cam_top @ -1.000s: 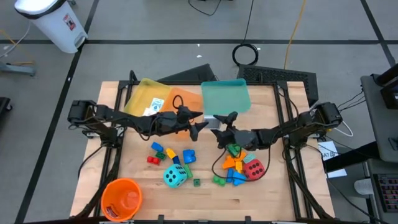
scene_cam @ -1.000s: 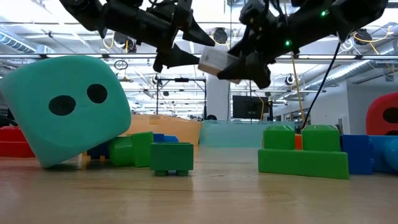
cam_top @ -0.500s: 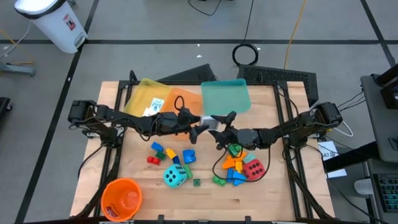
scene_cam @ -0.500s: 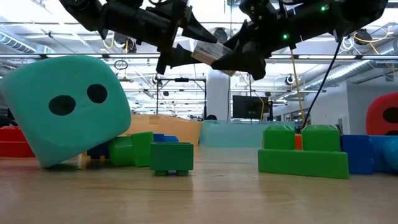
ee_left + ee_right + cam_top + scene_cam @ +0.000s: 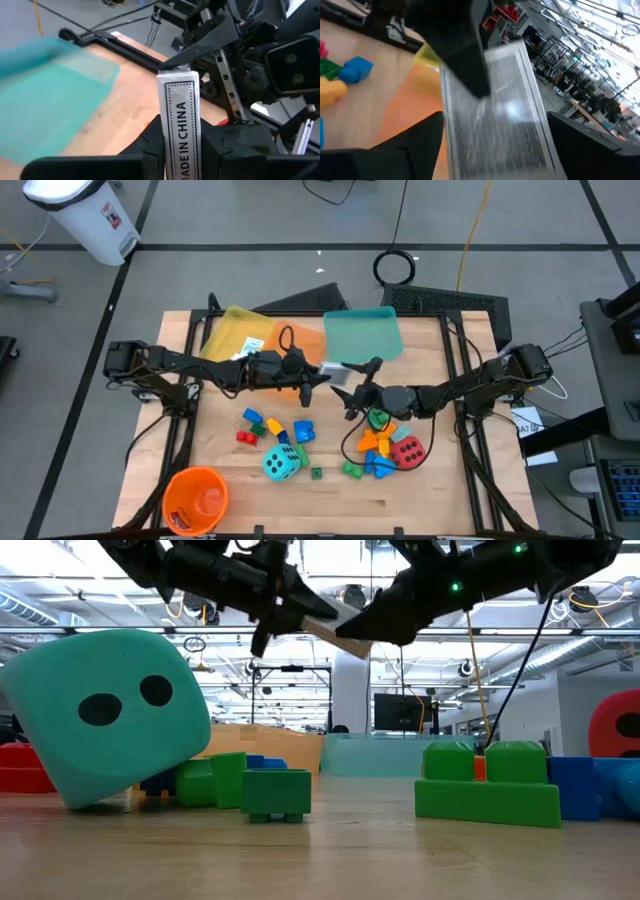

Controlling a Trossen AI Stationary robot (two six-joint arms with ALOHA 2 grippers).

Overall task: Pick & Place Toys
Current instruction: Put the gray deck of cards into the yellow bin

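A white card [image 5: 179,100] hangs in the air above the table's middle, between my two grippers. My left gripper [image 5: 179,127] comes from the table's left and is shut on it. My right gripper [image 5: 495,145] comes from the right and is open, one finger on either side of the card [image 5: 495,115]. In the high view the card [image 5: 335,370] sits between my left gripper [image 5: 322,376] and my right gripper [image 5: 352,382], just in front of the teal tray. The cyan die [image 5: 281,463], the red die [image 5: 407,452] and loose bricks [image 5: 376,442] lie on the table. My left gripper pinches the card's two broad faces [image 5: 179,117] between its fingers [image 5: 150,135], near the card's left end. One finger [image 5: 465,55] lies flat on a broad face. The fingers come about level from the table's left. The card is clear of the table and slants a little [image 5: 325,630]. My right gripper has its fingers [image 5: 415,145] beside the card's two long edges. I cannot tell whether they touch the card. One fingertip [image 5: 187,52] shows right at the card's far end.
Yellow [image 5: 232,335], orange [image 5: 303,340] and teal [image 5: 362,335] trays lie along the table's far side. An orange bucket [image 5: 195,498] stands at the near left corner. More bricks [image 5: 262,425] lie left of centre. A green brick [image 5: 487,785] stands near the low camera.
My left gripper has shut on the card, which its fingers earlier stood around. The card has risen a little and turned, so that in the low view it now shows as a thin slanting strip. My right gripper has risen with it.
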